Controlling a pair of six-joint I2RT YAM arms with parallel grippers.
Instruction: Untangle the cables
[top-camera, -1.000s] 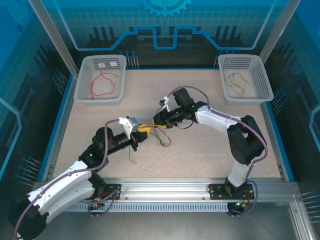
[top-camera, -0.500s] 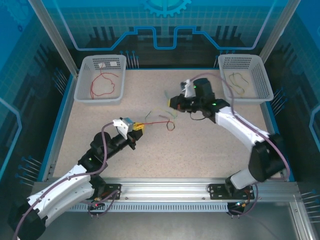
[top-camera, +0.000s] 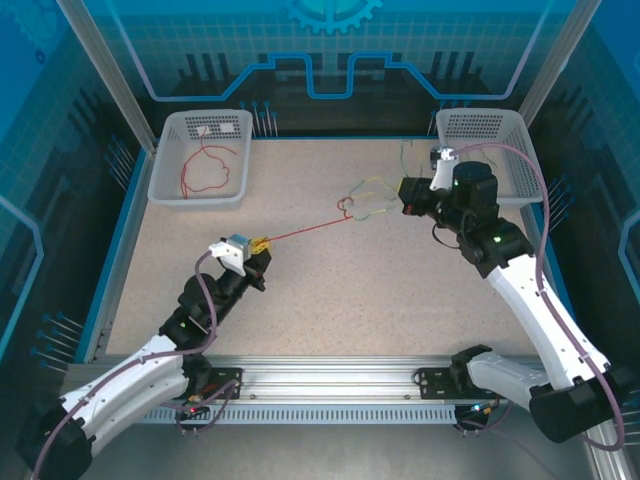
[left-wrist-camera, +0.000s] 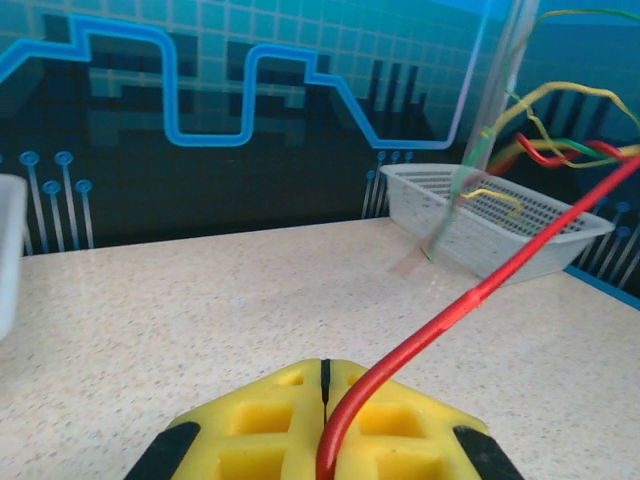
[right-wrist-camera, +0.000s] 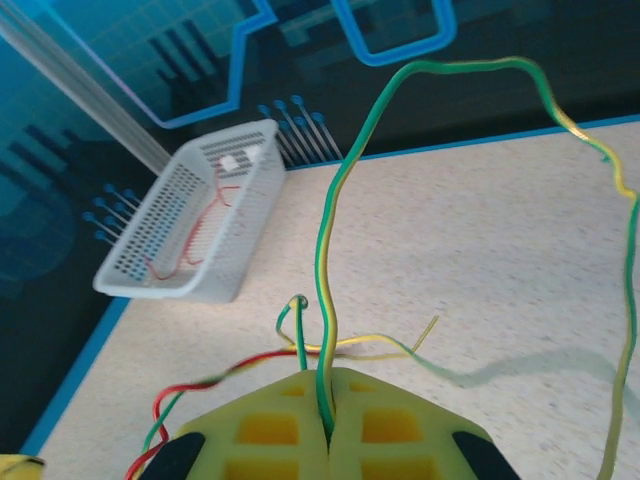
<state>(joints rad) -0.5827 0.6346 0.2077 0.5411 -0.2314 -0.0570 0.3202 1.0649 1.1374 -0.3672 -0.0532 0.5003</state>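
Thin, glossy red cable (top-camera: 305, 229) stretched taut above the speckled surface (top-camera: 330, 300), ending in a wavy knot with yellow-green cable (top-camera: 372, 190) at mid-table. Left claw (top-camera: 259, 246), yellow waffle-gridded pads, clamped on the red strand; right claw (top-camera: 405, 196) pinched on the yellow-green one.

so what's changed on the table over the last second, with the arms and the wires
The right gripper swung from mid-table toward the right basket, carrying a yellow-green wire. The left gripper drew back slightly toward its base, clamped on the red wire, now pulled straight between them. The tangle has spread out and moved right. Both baskets and the wire in the left basket stayed put.
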